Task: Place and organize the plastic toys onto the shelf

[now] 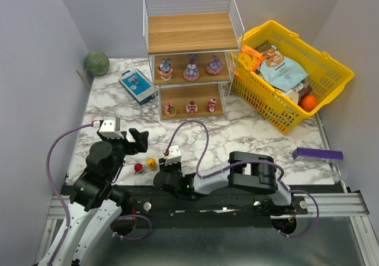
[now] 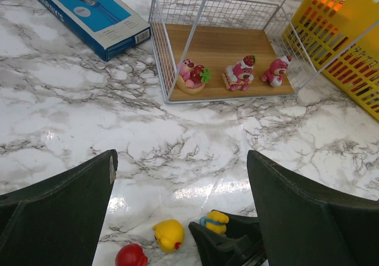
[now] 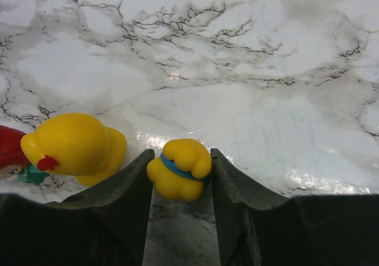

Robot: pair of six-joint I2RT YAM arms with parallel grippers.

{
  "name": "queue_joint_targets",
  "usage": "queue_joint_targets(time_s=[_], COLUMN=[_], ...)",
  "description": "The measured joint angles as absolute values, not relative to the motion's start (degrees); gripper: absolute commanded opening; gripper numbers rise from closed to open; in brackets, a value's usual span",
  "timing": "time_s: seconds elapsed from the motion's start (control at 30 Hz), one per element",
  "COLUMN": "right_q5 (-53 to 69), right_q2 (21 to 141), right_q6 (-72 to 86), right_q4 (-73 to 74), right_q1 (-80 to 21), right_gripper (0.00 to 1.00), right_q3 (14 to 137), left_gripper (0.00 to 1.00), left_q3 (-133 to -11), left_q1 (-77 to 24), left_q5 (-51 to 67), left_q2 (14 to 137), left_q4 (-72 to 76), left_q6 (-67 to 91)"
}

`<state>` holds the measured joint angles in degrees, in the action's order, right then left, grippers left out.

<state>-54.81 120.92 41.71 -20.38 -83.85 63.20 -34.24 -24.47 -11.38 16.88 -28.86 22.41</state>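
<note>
Yellow toy (image 3: 177, 174) sits pinched, it seems, between fingers of the right gripper (image 3: 180, 157), while the left gripper (image 2: 182, 159) gapes wide.

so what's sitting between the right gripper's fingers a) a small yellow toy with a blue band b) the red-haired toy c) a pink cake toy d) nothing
a: the right wrist view shows the blue-banded yellow toy on the marble, between the two fingers of the right gripper.

Black-and-white arms (image 1: 100, 159), purple cables (image 1: 206, 141), dark wedge-shaped fingers (image 2: 59, 207).
</note>
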Motion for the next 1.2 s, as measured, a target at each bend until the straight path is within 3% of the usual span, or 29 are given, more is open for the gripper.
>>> queue_joint_targets(time_s=[0.3, 0.6, 0.93, 1.2], right_q5=[-54.61, -46.44, -39.27, -32.51], right_q2=[120.62, 110.34, 84.14, 74.54], right_q6=[43.07, 34.94, 17.54, 6.31], right_q4=[-20.05, -15.90, -3.25, 6.59], right_q1=[-83.42, -80.86, -73.43, -66.43], right_gripper=[0.15, 0.01, 0.01, 0.01], right_q3=[63.07, 54.92, 58.43, 74.56], left_gripper=[0.99, 0.99, 0.99, 0.99], left_q3=[-34.24, -34.24, -34.24, -34.24], left_q1=[-24.47, -24.47, -24.47, -24.47], left_q5=[-11.38, -11.38, -11.33, -11.31], left_q2=[16.88, 16.88, 16.71, 16.71], left_q4=[-28.86, -28.84, -28.84, -28.84], left_q6=[22.39, 22.39, 22.39, 22.39])
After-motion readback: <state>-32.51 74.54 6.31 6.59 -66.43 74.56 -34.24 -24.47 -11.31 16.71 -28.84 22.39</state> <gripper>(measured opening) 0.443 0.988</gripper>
